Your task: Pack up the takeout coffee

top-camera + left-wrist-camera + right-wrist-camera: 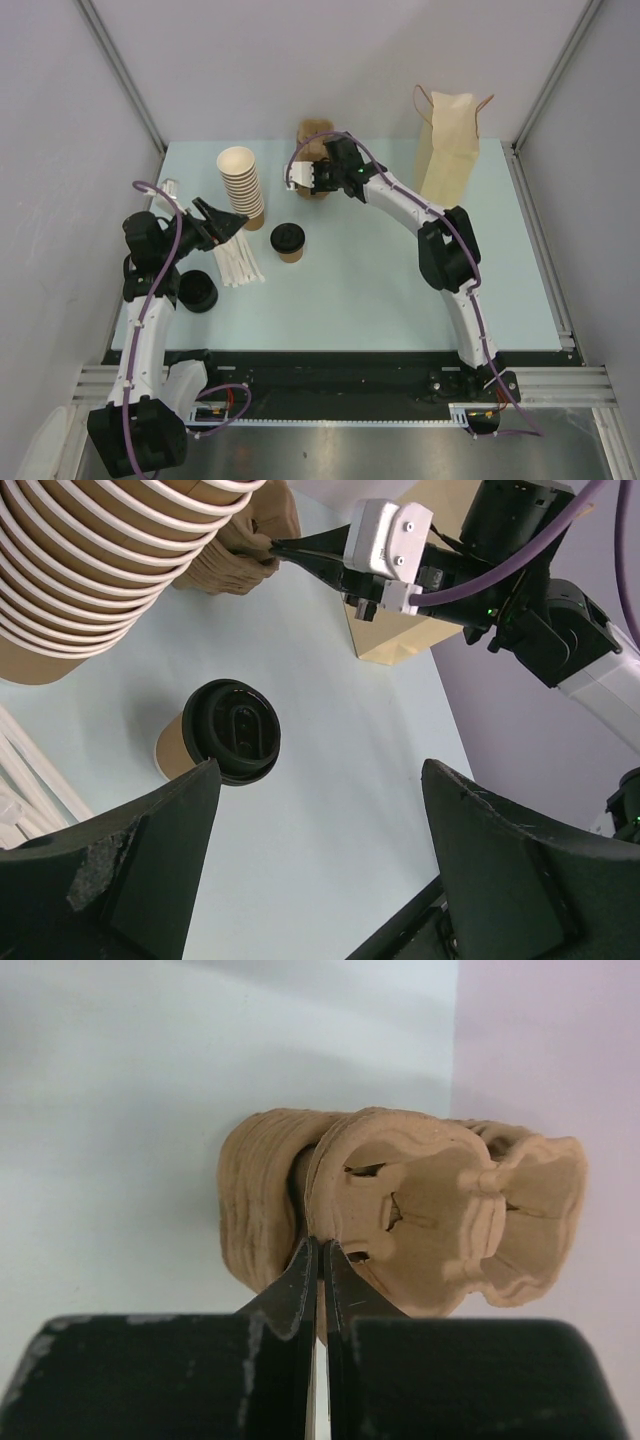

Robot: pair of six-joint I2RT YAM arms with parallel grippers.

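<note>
So the takeout coffee (pixel 288 243) is standing upright on the desk (pixel 380 290), black lid on, roughly mid-desk and just in front of the stack of lidless cups (pixel 242 185). Not packed yet; the paper bag (pixel 447 150) stands at the back right, well apart from it.

The bit that matters: the left gripper (pixel 232 226) is the near one. It hovers just to the left of the cup with its jaws spread wide and nothing in them. In the left wrist view the cup sits ahead of the fingers, off toward the left-hand one rather than centred in the gap. The cup's long axis is vertical, so I'd guess a sideways approach around the smooth wall, after shifting over to centre it.

The right gripper (pixel 303 178) is further back, behind the cup, and it's busy. It's pinched closed on the thin rim of a pulp cup carrier (pixel 430 1220), the front one of a small stack of them.

My read is the carrier comes over first and then the left arm takes the coffee, but that's a guess
</note>
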